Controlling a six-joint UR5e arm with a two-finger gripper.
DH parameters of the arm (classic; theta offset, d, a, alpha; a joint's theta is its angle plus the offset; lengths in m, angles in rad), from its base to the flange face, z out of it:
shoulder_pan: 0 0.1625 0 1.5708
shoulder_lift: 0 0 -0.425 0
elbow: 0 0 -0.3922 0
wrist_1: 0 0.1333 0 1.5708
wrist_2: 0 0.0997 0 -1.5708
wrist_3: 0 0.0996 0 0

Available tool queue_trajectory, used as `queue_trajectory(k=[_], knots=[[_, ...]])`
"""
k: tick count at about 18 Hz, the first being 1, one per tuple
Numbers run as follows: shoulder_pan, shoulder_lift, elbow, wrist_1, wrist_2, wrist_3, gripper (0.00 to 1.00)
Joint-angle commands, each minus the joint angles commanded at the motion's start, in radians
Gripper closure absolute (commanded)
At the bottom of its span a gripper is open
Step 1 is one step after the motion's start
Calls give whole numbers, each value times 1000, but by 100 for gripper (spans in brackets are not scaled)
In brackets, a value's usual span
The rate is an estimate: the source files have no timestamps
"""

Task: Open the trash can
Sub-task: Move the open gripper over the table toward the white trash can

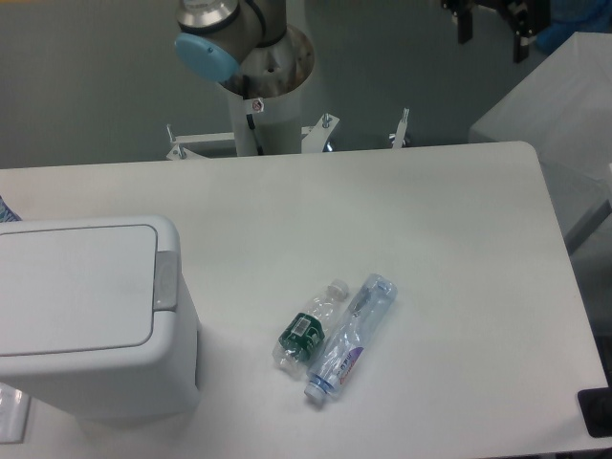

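The pincer (493,31) hangs open and empty, well apart from the bin (91,316), whose lid (72,287) lies shut.

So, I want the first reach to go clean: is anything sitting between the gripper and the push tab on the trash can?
Nothing visible does. The gripper hangs at the top right, the trash can stands at the left with its grey tab uncovered. The two bottles lie nearer the front, off that line.

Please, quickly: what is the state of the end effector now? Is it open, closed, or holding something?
End effector: open, holding nothing, high at the top edge of the view, far from the trash can.
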Motion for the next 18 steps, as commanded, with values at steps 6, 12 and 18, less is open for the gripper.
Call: queue_trajectory(k=[6, 12, 18], knots=[[-6, 9, 0, -6, -24, -82, 0], [-104, 3, 6, 0, -34, -283, 0], [-204, -11, 21, 2, -55, -524, 0]])
